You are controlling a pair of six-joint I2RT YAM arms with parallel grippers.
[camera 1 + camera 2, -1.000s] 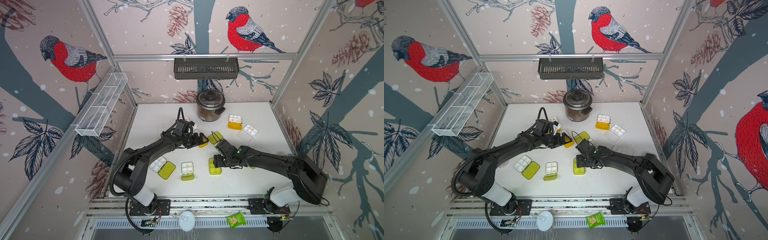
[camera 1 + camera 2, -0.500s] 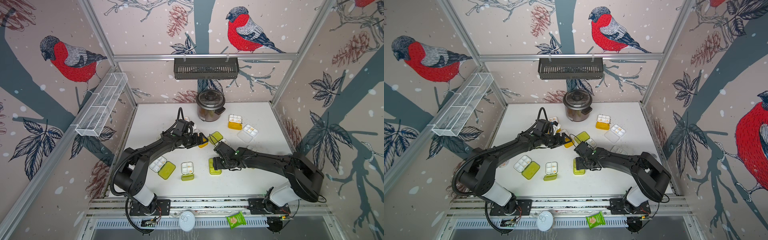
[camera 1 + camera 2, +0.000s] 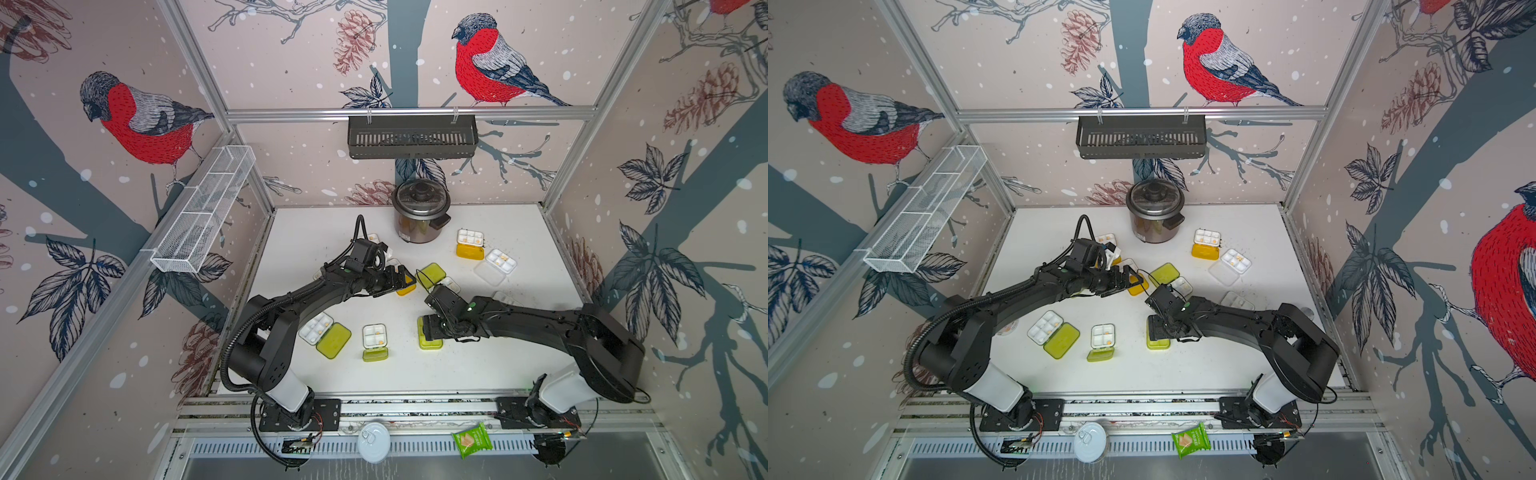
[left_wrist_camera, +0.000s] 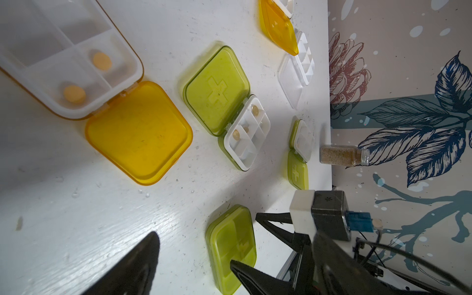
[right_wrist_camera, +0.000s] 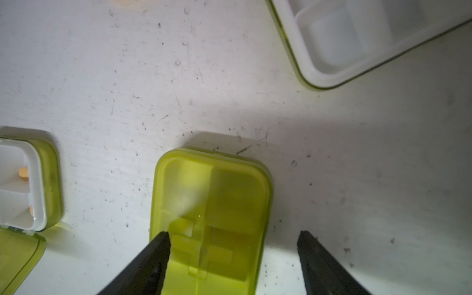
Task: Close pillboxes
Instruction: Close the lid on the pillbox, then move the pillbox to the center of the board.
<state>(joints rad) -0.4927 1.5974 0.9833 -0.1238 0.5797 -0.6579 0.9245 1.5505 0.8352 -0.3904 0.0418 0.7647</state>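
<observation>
I have the right gripper (image 5: 233, 236) low over the front middle of the white table (image 3: 478, 365), its jaws parted around one end of the closed lime-green pillbox (image 5: 212, 201). That box's lid lies flat down on its tray. In the right wrist view one fingertip (image 5: 163, 242) overlaps a long edge of the box. The other stands clear of the opposite edge with bare table between them, so nothing is gripped.

My left gripper (image 3: 402, 277) reaches toward mid-table with its fingers spread wide and holding nothing. It hangs just by the open orange-yellow pillbox (image 4: 138, 132), whose lid lies flat beside a white tray with two orange tablets in it. Just beyond that sits an open lime-green pillbox (image 4: 227, 109) with its lid folded back and a few tablets showing.

Two more lime-green boxes lie open at the front, left of the closed one: the angled pillbox (image 3: 325, 334) and the upright-lidded pillbox (image 3: 375, 340). Near the metal cooker (image 3: 420, 216) at the back, a second orange-yellow pillbox (image 3: 469, 243) and a clear-lidded pillbox (image 3: 494, 266) are both open. One more lime-green case, the far-edge pillbox (image 4: 301, 139), lies open near the right arm.
</observation>
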